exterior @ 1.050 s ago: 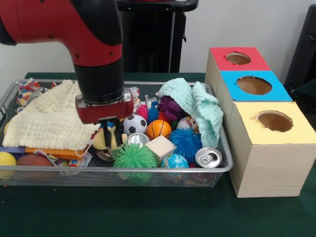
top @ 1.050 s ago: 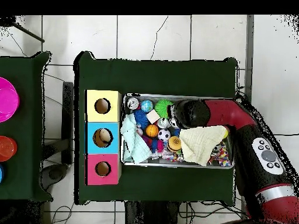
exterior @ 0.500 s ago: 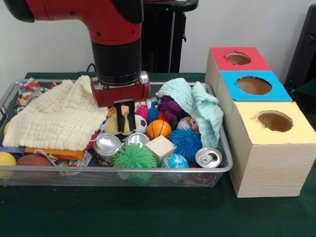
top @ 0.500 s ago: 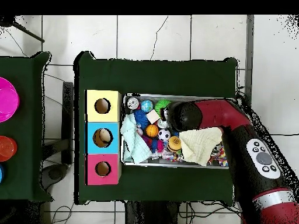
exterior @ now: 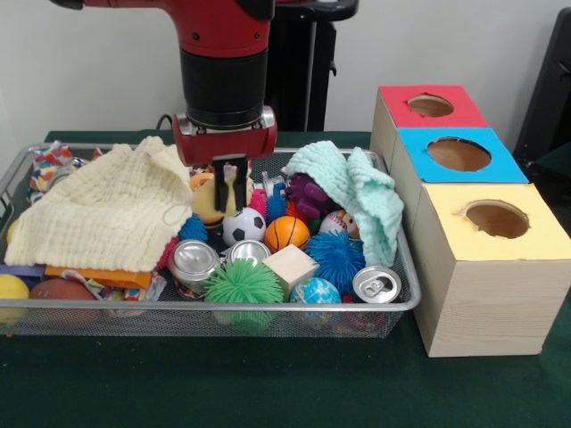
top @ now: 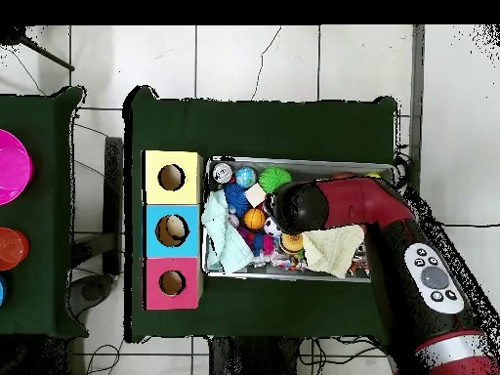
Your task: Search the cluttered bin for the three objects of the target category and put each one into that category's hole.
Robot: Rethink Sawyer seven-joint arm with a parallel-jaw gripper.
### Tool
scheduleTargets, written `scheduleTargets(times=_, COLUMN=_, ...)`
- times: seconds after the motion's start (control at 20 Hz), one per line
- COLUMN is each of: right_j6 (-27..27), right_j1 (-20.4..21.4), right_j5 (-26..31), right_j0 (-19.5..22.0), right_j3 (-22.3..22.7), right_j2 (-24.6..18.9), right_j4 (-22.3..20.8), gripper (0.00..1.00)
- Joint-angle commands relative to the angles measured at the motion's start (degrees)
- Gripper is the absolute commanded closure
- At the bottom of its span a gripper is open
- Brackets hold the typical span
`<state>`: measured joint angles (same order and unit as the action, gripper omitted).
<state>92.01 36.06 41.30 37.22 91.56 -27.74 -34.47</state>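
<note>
Wire bin [exterior: 406, 299] on dark green table [exterior: 268, 383]; white wall [exterior: 89, 71] behind.

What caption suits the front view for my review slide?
Sawyer gripper hangs over a wire bin cluttered with balls, cans and cloths, beside a box with three colour-topped holes.

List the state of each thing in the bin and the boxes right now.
hand: hanging above the middle of the bin, grip unclear.
yellow cloth: spread loosely over the front-view left side.
mint cloth: draped over toys at front-view right.
can: tilted, top facing the camera.
wooden block: resting tilted among balls.
yellow box: hole uncovered.
</note>
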Motion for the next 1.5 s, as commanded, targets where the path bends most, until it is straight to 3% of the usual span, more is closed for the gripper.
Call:
scheduleTargets(times=0.05, right_j6=15.87, right_j1=1.48, right_j5=-6.01, right_j0=-2.12, right_j3=8.87, right_j2=6.95, right_j4=2.35, gripper=1.00)
scheduleTargets(times=0.9, right_j6=22.01, right_j1=5.74, right_j5=-14.44, right_j0=-11.06, right_j3=20.67, right_j2=17.25, right_j4=10.14, gripper=1.00)
scheduleTargets(times=1.2, right_j6=23.80, right_j1=8.56, right_j5=-16.53, right_j0=-14.63, right_j3=25.72, right_j2=19.65, right_j4=13.12, gripper=1.00)
scheduleTargets(times=1.5, right_j6=25.90, right_j1=14.55, right_j5=-16.11, right_j0=-19.20, right_j3=31.63, right_j2=21.85, right_j4=17.72, gripper=1.00)
